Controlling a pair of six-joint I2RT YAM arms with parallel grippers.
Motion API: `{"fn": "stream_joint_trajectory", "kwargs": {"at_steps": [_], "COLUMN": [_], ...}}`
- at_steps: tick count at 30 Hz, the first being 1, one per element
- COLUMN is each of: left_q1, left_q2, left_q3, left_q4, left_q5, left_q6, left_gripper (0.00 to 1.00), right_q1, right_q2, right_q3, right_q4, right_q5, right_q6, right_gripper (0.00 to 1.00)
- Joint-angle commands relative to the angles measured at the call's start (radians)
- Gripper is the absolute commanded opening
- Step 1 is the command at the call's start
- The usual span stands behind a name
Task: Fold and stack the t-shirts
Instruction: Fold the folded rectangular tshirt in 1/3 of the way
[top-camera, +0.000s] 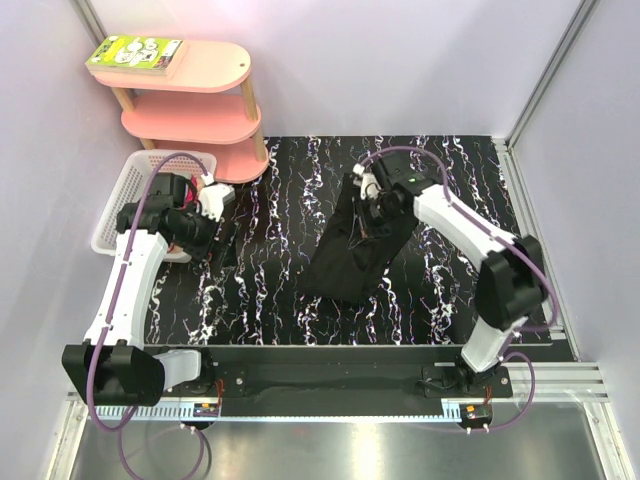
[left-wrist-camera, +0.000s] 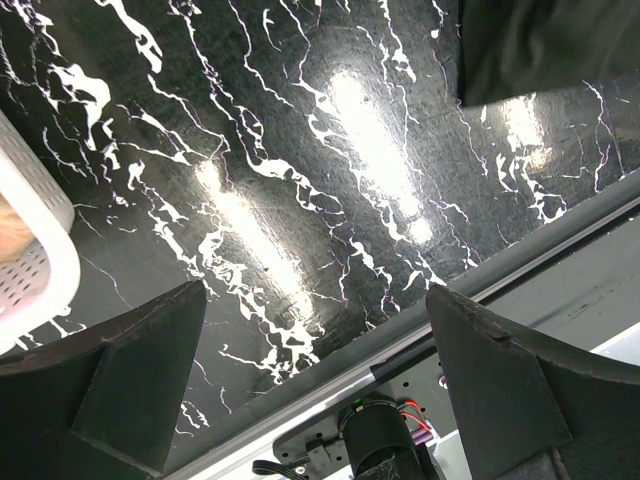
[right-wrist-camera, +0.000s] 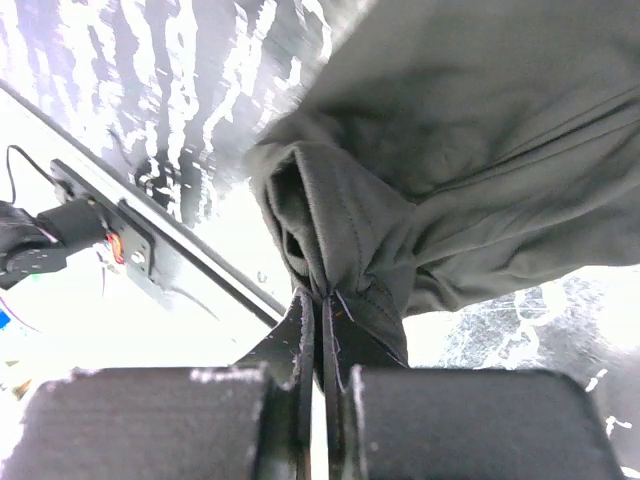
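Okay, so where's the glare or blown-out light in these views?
Left wrist view: lamp streaks glare off the glossy black table. Right wrist view: the background beside the dark shirt is blown out white. Top view: evenly lit, sharp.

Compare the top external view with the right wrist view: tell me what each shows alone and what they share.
Only top external: the pink shelf with a green book on top, the white basket, the left arm, and the whole outline of the black t-shirt. Only right wrist: the right gripper up close, shut on a bunched fold of the shirt, with a seam visible. Both: the shirt and the marbled black table.
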Motion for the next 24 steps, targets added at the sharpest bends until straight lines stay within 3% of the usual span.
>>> {"fn": "stream_joint_trajectory", "kwargs": {"at_steps": [1,11,21,22,23,24], "left_q1": [0.006,0.007,0.007,0.009,0.009,0.007], "left_q2": [0.011,0.002,-0.029,-0.029,-0.031,-0.026], "left_q3": [0.057,0.053,0.021,0.021,0.021,0.024], "left_q4": [0.019,0.016,0.012,0.014,0.012,0.012], "left_q5": [0.012,-0.003,-0.014,-0.011,-0.011,-0.010], "left_q6": [-0.001,0.006,0.026,0.029,0.029,0.031], "left_gripper": [0.98,0.98,0.98,0.98,0.98,0.98], "right_q1": [0.007,-0.012,-0.057,-0.057,-0.057,-0.057], "right_q2": [-0.060,0.201,0.297,0.305,0.320,0.328], "right_q3": [0.031,0.065,0.145,0.149,0.162,0.171], "right_q4": [-0.008,-0.019,-0.090,-0.096,-0.111,-0.120], "right_q5": [0.053,0.173,0.414,0.424,0.438,0.441], "right_q6": [-0.003,-0.071,-0.089,-0.088,-0.086,-0.085], "right_gripper": [0.00,0.00,0.00,0.05,0.37,0.46]}}
